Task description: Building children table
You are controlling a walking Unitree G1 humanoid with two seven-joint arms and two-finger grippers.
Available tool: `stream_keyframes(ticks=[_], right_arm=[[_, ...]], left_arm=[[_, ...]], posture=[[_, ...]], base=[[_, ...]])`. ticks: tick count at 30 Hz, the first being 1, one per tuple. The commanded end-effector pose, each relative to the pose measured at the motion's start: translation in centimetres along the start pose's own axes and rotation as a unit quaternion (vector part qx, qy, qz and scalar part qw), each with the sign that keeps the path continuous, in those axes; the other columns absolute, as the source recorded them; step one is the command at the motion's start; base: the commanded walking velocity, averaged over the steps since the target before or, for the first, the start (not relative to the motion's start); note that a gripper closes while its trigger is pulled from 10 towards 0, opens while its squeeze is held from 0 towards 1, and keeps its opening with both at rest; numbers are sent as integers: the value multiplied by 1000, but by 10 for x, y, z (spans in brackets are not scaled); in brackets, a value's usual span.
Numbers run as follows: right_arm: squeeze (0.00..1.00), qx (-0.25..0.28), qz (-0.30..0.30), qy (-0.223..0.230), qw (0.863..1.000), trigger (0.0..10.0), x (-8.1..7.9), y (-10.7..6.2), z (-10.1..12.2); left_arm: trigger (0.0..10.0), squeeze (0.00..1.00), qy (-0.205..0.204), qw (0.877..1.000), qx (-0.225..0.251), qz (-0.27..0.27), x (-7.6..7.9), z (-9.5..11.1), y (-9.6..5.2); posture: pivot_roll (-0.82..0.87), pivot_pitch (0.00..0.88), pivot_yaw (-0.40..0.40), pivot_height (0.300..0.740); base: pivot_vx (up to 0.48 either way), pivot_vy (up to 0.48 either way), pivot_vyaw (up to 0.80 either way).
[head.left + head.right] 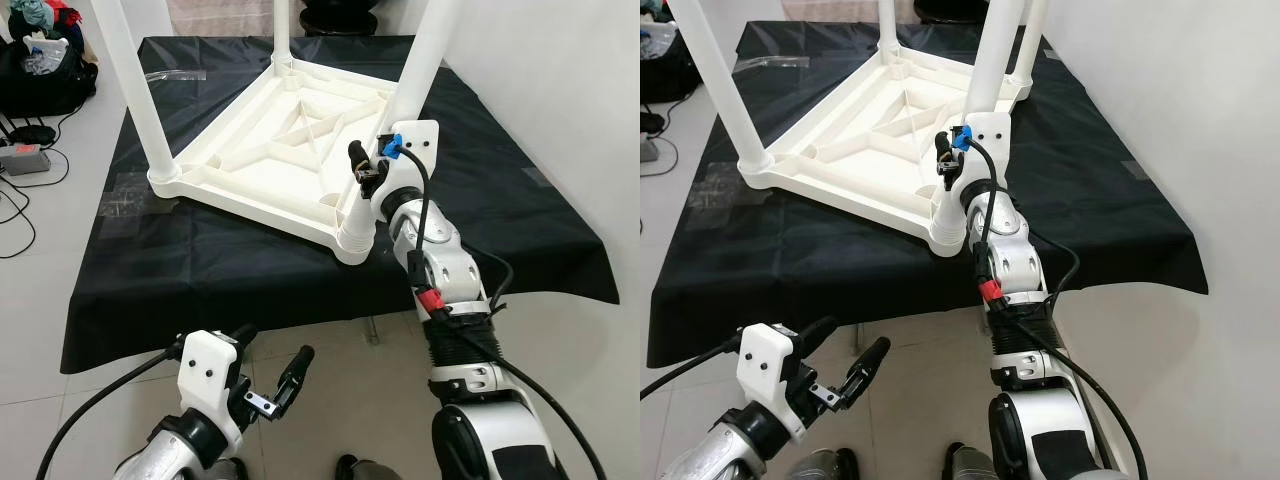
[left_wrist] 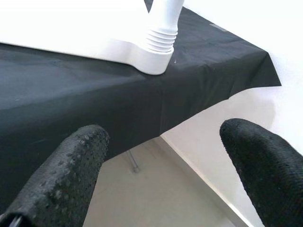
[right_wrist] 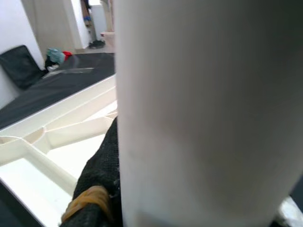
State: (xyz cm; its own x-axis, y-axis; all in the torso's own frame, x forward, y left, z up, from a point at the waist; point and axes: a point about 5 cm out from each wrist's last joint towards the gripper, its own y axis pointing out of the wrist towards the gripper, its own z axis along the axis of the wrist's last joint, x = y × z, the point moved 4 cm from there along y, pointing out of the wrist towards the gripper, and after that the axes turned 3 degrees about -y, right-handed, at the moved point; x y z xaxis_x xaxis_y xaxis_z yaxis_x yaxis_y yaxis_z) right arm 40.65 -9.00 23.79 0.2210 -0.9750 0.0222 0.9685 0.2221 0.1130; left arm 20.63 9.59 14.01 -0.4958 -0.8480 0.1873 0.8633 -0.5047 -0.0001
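Observation:
A white plastic children's table [image 1: 270, 150] lies upside down on a surface covered by a black cloth [image 1: 200, 260]. White legs stand up from its corners, one at the left [image 1: 135, 90] and one at the back [image 1: 282, 30]. My right gripper [image 1: 368, 170] is shut on the leg [image 1: 420, 60] that stands in the ribbed socket [image 1: 355, 235] of the near right corner. In the right wrist view that leg [image 3: 203, 109] is pressed against a black finger [image 3: 102, 165]. My left gripper [image 1: 270, 375] hangs open below the cloth's front edge, with nothing between its fingers [image 2: 66, 175].
A dark bag with clothes [image 1: 40, 60] and a power strip [image 1: 25, 158] with cables lie on the floor at the far left. A white wall [image 1: 560, 90] runs close along the right. Tiled floor [image 1: 350, 360] lies in front of the cloth-covered surface.

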Motion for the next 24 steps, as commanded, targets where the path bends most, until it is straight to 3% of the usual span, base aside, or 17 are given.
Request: stream_keyframes(ticks=[1,2,3,4,5,7,10,13,14,17,19,20,21,22,24], right_arm=[[714,-22,61,17,998,10000,-13,-8,-16],[714,-9,87,23,996,10000,-17,-10,-11],[1000,11,118,30,993,10000,-17,-13,-4],[1000,11,118,30,993,10000,-17,-13,-4],[1000,40,167,20,985,10000,-5,-17,9],[1000,51,202,11,978,10000,6,-21,16],[1000,56,227,6,972,10000,13,-22,21],[1000,70,316,9,946,10000,21,-38,37],[1000,70,316,9,946,10000,21,-38,37],[1000,65,411,26,909,10000,27,-59,44],[1000,63,425,27,902,10000,30,-62,45],[937,60,449,25,891,10000,32,-67,47],[937,57,466,22,883,10000,34,-71,47],[0,54,479,18,876,10000,36,-72,49],[0,54,479,18,876,10000,36,-72,49]], left_arm=[[10000,0,-2,1000,-1,1,0,-3,1],[10000,0,-2,1000,-1,0,0,-4,1],[10000,0,-2,1000,-1,-1,1,-4,1],[10000,0,-2,1000,-1,-1,1,-4,1],[10000,0,-2,1000,0,-4,2,-5,1],[10000,0,-2,1000,1,-5,4,-5,0],[10000,0,-2,1000,2,-5,5,-5,0],[10000,0,-2,1000,3,-6,9,-4,-3],[10000,0,-2,1000,3,-6,9,-4,-3],[10000,0,-2,1000,3,-6,13,-3,-7],[10000,0,-2,1000,4,-7,13,-2,-8],[10000,0,-2,1000,4,-7,14,-2,-8],[10000,0,-2,1000,4,-7,15,-2,-9],[10000,0,-2,1000,5,-7,16,-1,-9],[10000,0,-2,1000,5,-7,16,-1,-9]], posture=[[-56,140,-73,740],[-56,140,-73,740],[-53,140,-71,740],[-53,140,-71,740],[-48,143,-73,740],[-44,145,-76,740],[-44,145,-76,740],[-16,160,-79,740],[-16,160,-79,740],[1,171,-82,740],[1,171,-82,740],[7,180,-83,740],[7,180,-83,740],[9,182,-84,740],[9,182,-84,740]], base=[[0,0,0],[0,0,0],[0,0,0],[0,0,0],[0,0,0],[0,0,0],[0,0,0],[0,0,0],[0,0,0],[0,0,0],[0,0,0],[0,0,0],[0,0,0],[0,0,0],[0,0,0]])
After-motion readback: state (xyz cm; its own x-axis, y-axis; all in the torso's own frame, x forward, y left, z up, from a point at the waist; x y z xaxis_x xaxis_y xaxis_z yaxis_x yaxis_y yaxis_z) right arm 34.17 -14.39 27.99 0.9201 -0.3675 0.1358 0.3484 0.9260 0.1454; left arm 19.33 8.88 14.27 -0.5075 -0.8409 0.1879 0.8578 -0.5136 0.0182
